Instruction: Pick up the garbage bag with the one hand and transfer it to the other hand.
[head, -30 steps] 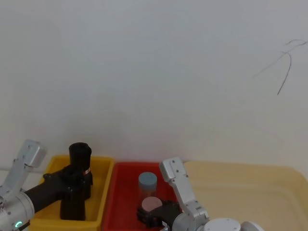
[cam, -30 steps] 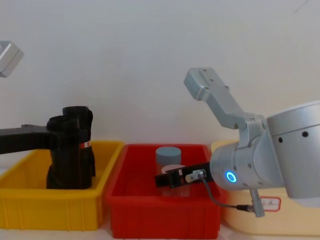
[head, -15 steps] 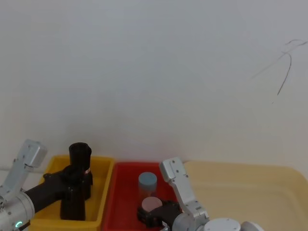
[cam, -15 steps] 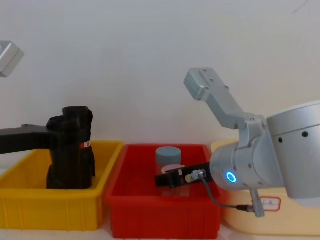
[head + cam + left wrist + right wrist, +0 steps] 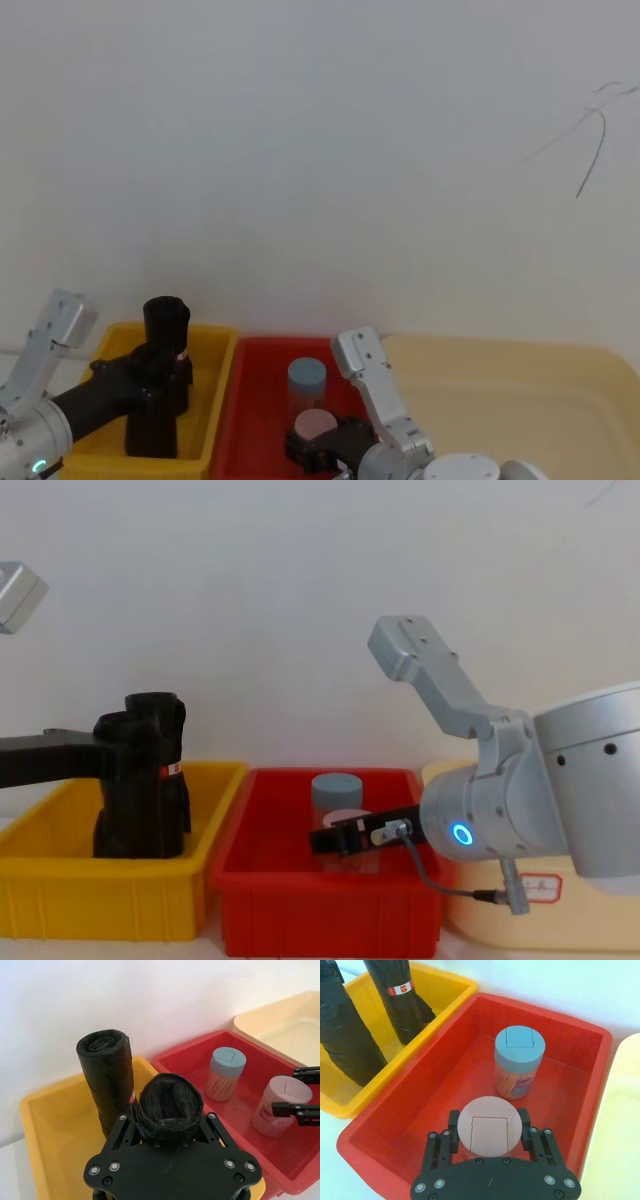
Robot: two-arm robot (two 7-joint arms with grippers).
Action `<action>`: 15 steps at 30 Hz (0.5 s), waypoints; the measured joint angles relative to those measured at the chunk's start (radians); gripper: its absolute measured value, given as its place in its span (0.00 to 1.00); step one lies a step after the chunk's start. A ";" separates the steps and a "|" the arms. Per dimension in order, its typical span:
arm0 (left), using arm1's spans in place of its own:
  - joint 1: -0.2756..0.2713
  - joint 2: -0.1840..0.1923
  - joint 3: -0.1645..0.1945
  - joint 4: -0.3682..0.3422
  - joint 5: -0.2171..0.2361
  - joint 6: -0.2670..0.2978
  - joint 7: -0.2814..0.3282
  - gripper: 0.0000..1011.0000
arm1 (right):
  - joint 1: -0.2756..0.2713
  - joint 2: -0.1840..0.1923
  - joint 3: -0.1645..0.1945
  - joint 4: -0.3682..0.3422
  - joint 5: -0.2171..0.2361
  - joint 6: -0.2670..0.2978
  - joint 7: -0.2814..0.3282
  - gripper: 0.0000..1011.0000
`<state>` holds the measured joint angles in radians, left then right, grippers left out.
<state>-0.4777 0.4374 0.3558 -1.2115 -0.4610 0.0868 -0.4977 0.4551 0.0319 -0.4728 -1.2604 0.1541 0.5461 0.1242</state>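
Note:
The garbage bag (image 5: 170, 1107), a plain matte-black roll, stands upright in the yellow bin (image 5: 222, 372). My left gripper (image 5: 167, 1119), on the green-lit arm, is shut on the roll near its top, one finger on each side; it is also seen in the head view (image 5: 150, 372) and the chest view (image 5: 120, 745). The roll's lower body (image 5: 125, 825) rests on the bin floor. My right gripper (image 5: 488, 1121), on the blue-lit arm, sits low in the red bin (image 5: 580, 1110), shut on a pink-lidded jar (image 5: 489, 1132).
A second black roll with a red-and-white label (image 5: 106, 1077) stands just behind the held one in the yellow bin. A blue-lidded jar (image 5: 520, 1060) stands in the red bin beyond the pink one. A cream tray (image 5: 520, 390) lies to the right. A white wall is close behind.

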 joint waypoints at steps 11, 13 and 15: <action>0.006 0.005 -0.005 -0.042 0.020 -0.007 0.021 0.36 | -0.011 0.005 0.008 -0.041 0.002 -0.012 0.013 0.65; 0.008 0.008 -0.007 -0.067 0.025 -0.005 0.028 0.36 | -0.014 0.006 0.011 -0.057 0.003 -0.014 0.014 0.65; 0.008 0.009 -0.008 -0.082 0.028 0.000 0.032 0.36 | -0.018 0.007 0.016 -0.076 0.006 -0.015 0.018 0.65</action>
<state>-0.4696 0.4465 0.3474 -1.2938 -0.4330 0.0868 -0.4658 0.4375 0.0392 -0.4568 -1.3366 0.1604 0.5313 0.1422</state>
